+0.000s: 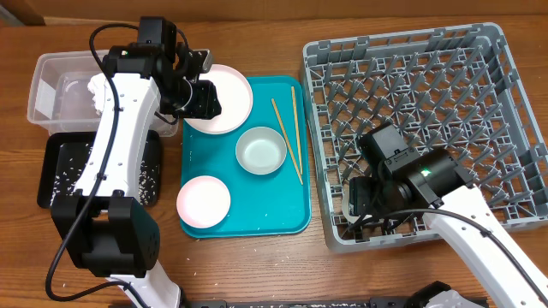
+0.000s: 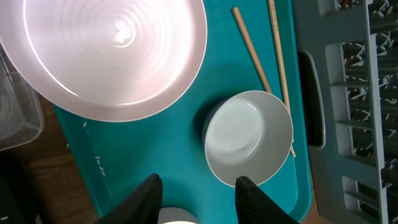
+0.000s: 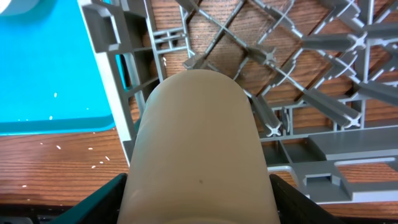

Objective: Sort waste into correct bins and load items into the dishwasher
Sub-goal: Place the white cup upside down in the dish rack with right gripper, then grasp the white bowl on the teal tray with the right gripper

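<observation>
My left gripper (image 1: 199,96) (image 2: 199,186) is open and empty, hovering over the teal tray by the left edge of the large pale pink plate (image 1: 221,98) (image 2: 112,56). The grey-white bowl (image 1: 260,151) (image 2: 249,137) and two chopsticks (image 1: 288,141) (image 2: 252,53) lie on the tray, with a smaller pink-white dish (image 1: 204,201) at its front. My right gripper (image 1: 361,201) (image 3: 199,196) is shut on the small white cup (image 3: 196,124), held over the front left corner of the grey dish rack (image 1: 479,51) (image 3: 118,81). The red wrapper is out of view.
The teal tray (image 1: 291,218) (image 2: 180,155) sits between the bins and the rack. The clear tub (image 1: 43,94) at the far left holds something white and crumpled. The black tray (image 1: 60,167) in front of it holds rice grains. Loose grains (image 3: 62,148) lie on the wood.
</observation>
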Robot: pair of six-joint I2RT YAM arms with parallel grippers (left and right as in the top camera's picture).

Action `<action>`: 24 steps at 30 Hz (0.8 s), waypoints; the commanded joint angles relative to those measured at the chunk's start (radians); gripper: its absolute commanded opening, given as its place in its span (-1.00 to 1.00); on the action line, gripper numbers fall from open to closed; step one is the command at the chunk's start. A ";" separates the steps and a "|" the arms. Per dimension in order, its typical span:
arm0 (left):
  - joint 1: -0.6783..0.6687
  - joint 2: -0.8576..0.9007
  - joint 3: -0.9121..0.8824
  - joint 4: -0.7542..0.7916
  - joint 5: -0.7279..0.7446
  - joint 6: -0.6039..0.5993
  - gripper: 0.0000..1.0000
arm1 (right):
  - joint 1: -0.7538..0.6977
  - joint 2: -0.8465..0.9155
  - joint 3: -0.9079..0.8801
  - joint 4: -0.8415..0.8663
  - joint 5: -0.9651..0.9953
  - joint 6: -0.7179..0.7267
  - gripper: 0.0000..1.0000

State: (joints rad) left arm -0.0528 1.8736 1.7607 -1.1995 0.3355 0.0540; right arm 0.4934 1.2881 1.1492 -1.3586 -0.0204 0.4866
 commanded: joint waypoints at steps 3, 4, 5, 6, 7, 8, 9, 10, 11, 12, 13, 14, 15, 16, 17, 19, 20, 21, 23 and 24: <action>-0.007 -0.016 0.014 -0.003 -0.006 -0.010 -0.17 | 0.007 0.042 -0.043 0.028 -0.001 0.024 0.39; -0.007 -0.016 0.014 -0.004 -0.006 -0.010 -0.17 | 0.007 0.045 -0.043 0.034 -0.001 0.023 0.47; -0.008 -0.016 0.014 -0.004 -0.006 -0.010 -0.16 | 0.007 0.047 -0.043 0.042 -0.001 0.023 0.57; -0.008 -0.016 0.014 -0.004 -0.006 -0.010 -0.14 | 0.007 0.048 -0.043 0.047 -0.004 0.023 0.63; -0.007 -0.016 0.014 -0.005 -0.006 -0.010 -0.10 | 0.007 0.047 -0.042 0.055 -0.007 0.023 0.70; -0.007 -0.016 0.014 -0.005 -0.006 -0.010 -0.09 | 0.007 0.047 -0.042 0.062 -0.008 0.023 0.74; -0.007 -0.016 0.014 -0.004 -0.006 -0.010 -0.08 | 0.007 0.047 -0.042 0.068 -0.010 0.023 0.76; -0.007 -0.016 0.014 -0.003 -0.006 -0.010 -0.07 | 0.007 0.047 -0.039 0.076 -0.012 0.023 0.77; -0.007 -0.016 0.014 -0.002 -0.006 -0.010 -0.07 | 0.007 0.047 -0.036 0.080 -0.013 0.023 0.77; -0.007 -0.017 0.015 0.002 -0.006 -0.018 -0.07 | 0.007 0.047 -0.019 0.095 -0.019 0.022 0.77; -0.007 -0.017 0.016 0.003 -0.003 -0.021 -0.07 | 0.007 0.047 0.010 0.116 -0.030 0.013 0.77; -0.005 -0.018 0.019 0.003 -0.003 -0.032 -0.07 | 0.007 0.047 0.039 0.135 -0.036 0.006 0.76; -0.002 -0.018 0.029 -0.001 -0.002 -0.035 -0.07 | 0.007 0.047 0.067 0.156 -0.043 0.003 0.75; -0.001 -0.018 0.041 -0.006 -0.002 -0.035 -0.07 | 0.007 0.047 0.091 0.179 -0.051 0.000 0.73; 0.002 -0.018 0.076 -0.024 -0.003 -0.035 -0.07 | 0.011 0.048 0.130 0.236 -0.068 -0.012 0.66; 0.010 -0.019 0.146 -0.060 -0.004 -0.035 -0.05 | 0.020 0.048 0.154 0.349 -0.087 -0.011 0.59; 0.014 -0.019 0.181 -0.079 -0.007 -0.034 -0.04 | 0.029 0.052 0.154 0.407 -0.092 -0.005 0.59; 0.022 -0.020 0.246 -0.114 -0.029 -0.035 0.06 | 0.042 0.071 0.154 0.473 -0.090 0.013 0.58; 0.035 -0.020 0.335 -0.162 -0.083 -0.035 0.42 | 0.072 0.135 0.154 0.558 -0.090 0.050 0.55; 0.041 -0.020 0.378 -0.186 -0.119 -0.035 0.54 | 0.093 0.186 0.154 0.605 -0.090 0.074 0.54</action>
State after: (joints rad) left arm -0.0380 1.8740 2.0079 -1.3468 0.3115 0.0208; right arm 0.5411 1.3739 1.2907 -0.8116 -0.1001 0.5064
